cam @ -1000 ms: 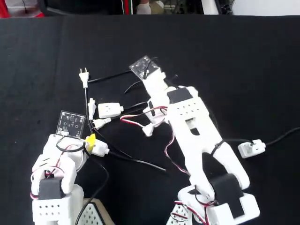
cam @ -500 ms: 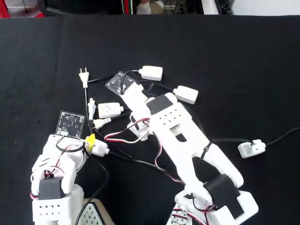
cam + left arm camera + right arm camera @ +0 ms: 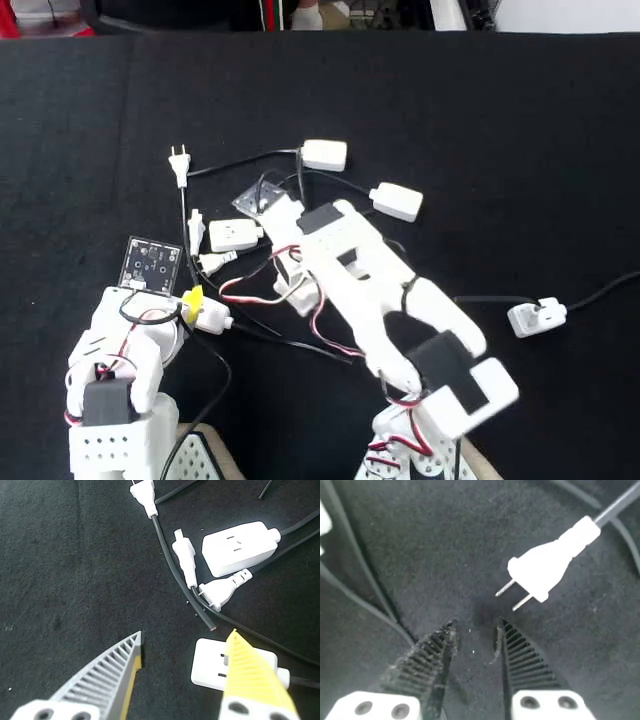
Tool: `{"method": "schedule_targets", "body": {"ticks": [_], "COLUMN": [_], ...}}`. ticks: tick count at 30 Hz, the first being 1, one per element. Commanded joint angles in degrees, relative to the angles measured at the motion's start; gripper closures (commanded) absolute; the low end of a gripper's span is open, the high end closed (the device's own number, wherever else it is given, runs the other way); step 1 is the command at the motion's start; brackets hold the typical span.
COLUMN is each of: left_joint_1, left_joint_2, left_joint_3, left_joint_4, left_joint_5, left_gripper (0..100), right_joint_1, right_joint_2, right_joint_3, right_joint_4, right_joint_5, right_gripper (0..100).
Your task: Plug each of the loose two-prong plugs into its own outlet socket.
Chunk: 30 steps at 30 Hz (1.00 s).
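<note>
Evidently both jaws are empty: left wide, right slightly parted near a plug [image 3: 545,565].

Black table [image 3: 520,120], loose white two-prong plugs [image 3: 179,163] — white outlet sockets [image 3: 324,155] among them, black cords [image 3: 161,537] throughout

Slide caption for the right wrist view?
Right gripper, open, beside a loose two-prong plug lying on the black table.

Left gripper [image 3: 185,634] jaws spread, nothing btwn; yellow finger [image 3: 247,672] overlaps white rectangular outlet socket [image 3: 207,664]; white two-prong plug [image 3: 222,590] nearby.
</note>
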Motion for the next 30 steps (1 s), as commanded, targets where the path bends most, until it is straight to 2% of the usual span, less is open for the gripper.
{"method": "schedule_targets", "body": {"ticks": [1, 5, 11, 23, 30], "left_joint_1": [-0.66, -0.66, -0.66, -0.66, -0.66], "left_joint_2": [-0.35, -0.35, -0.35, -0.35, -0.35], "left_joint_3": [-0.40, -0.40, -0.40, -0.13, 0.31], "left_joint_4": [0.35, 0.35, 0.35, 0.44, 0.26], "left_joint_5": [-0.26, -0.26, -0.26, -0.26, -0.26], "left_gripper": [74, 74, 74, 74, 74], "right_joint_1": [-0.35, 2.02, 7.38, 10.55, 10.55], "right_joint_2": [0.13, 0.13, 0.66, 17.80, 20.53], "right_joint_3": [-4.09, -7.34, -16.92, -25.80, -28.62], "right_joint_4": [-1.05, 0.79, 9.05, 5.36, 5.45], "right_joint_5": [-0.53, 0.00, 2.02, 1.93, 0.35], "right_gripper": [88.2, 88.1, 88.1, 88.0, 88.0]}}
